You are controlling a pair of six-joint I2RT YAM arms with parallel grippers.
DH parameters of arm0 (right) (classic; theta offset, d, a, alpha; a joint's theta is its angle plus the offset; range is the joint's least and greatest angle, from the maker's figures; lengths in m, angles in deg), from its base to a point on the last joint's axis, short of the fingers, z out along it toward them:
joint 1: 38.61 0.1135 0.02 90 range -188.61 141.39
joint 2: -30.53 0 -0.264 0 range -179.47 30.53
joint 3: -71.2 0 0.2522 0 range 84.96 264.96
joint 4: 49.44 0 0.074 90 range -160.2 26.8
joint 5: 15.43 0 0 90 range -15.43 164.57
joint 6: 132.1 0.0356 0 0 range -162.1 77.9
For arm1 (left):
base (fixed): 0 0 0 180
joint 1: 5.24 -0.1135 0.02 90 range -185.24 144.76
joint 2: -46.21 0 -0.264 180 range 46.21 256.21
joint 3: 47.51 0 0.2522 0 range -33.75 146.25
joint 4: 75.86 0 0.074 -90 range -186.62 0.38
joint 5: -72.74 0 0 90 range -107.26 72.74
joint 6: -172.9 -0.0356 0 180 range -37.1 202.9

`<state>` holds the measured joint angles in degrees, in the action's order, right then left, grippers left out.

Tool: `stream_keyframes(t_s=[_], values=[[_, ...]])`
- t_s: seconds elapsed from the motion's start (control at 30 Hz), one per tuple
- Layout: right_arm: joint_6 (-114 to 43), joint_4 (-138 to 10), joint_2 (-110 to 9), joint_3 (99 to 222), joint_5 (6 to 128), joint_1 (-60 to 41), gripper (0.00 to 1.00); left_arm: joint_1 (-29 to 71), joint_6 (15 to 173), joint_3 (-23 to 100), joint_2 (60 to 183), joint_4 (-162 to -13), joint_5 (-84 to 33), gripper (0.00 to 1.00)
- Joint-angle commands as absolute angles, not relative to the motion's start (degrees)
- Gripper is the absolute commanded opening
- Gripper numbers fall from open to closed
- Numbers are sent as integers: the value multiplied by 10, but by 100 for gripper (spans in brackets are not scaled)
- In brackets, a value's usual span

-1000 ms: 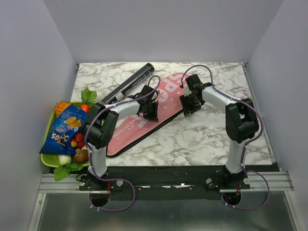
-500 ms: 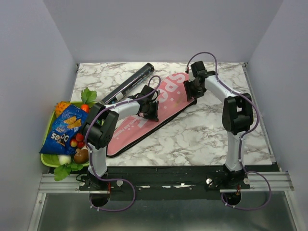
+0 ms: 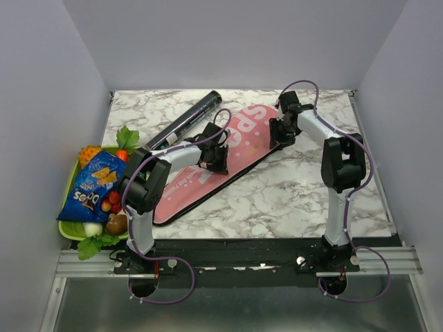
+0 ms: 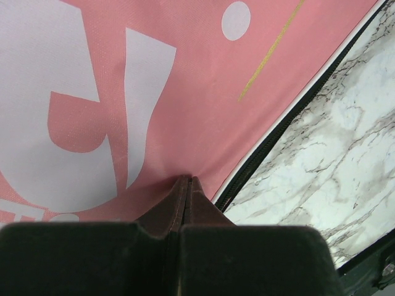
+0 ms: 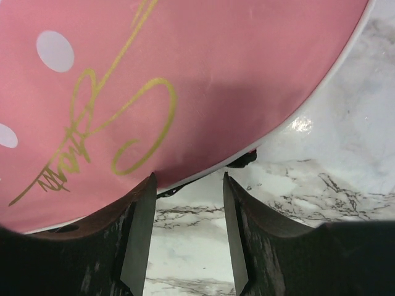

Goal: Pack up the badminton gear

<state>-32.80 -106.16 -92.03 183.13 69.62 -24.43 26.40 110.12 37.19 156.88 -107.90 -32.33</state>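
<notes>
The pink racket-shaped bag (image 3: 208,176) lettered "SPORT" lies diagonally on the marble table, with its wide end at the far right. The long black tube (image 3: 185,120) lies behind it at the far left. My left gripper (image 3: 214,156) sits on the bag's middle. In the left wrist view it (image 4: 187,180) is shut, and its tips pinch a pucker of the pink fabric (image 4: 197,92) beside the black zip edge. My right gripper (image 3: 280,133) is at the bag's wide end. In the right wrist view it (image 5: 188,179) is open over the bag's rim (image 5: 185,74), with a black zip pull (image 5: 244,159) just beyond. No rackets are in view.
A green tray (image 3: 69,229) of toy fruit stands at the left edge with a blue snack packet (image 3: 93,183) lying on it. Grey walls close in the table on the left, back and right. Bare marble (image 3: 297,194) lies to the right of the bag.
My right gripper has moved away from me and a little to the right along the bag's wide end. The left gripper and the bag have stayed put.
</notes>
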Motion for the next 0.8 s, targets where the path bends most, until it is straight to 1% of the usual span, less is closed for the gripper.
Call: stream_keyframes(t_s=[0.0, 0.13, 0.23, 0.27, 0.5, 0.63, 0.77], values=[[-308, -1079, -887, 1809, 665, -248, 55, 276, 1089, 352, 1602, -1096, -314, 0], [-333, -1071, -859, 1776, 660, -247, 55, 276, 1089, 352, 1599, -1096, -315, 0], [-331, -1063, -875, 1780, 661, -248, 55, 276, 1088, 353, 1600, -1096, -316, 0], [-290, -1025, -885, 1774, 653, -248, 56, 277, 1088, 353, 1600, -1096, -315, 0], [-175, -968, -919, 1797, 671, -247, 56, 280, 1085, 353, 1590, -1095, -313, 0], [-131, -969, -934, 1809, 696, -250, 57, 280, 1076, 352, 1581, -1095, -309, 0], [-99, -972, -925, 1793, 726, -253, 58, 280, 1072, 345, 1572, -1083, -309, 0]])
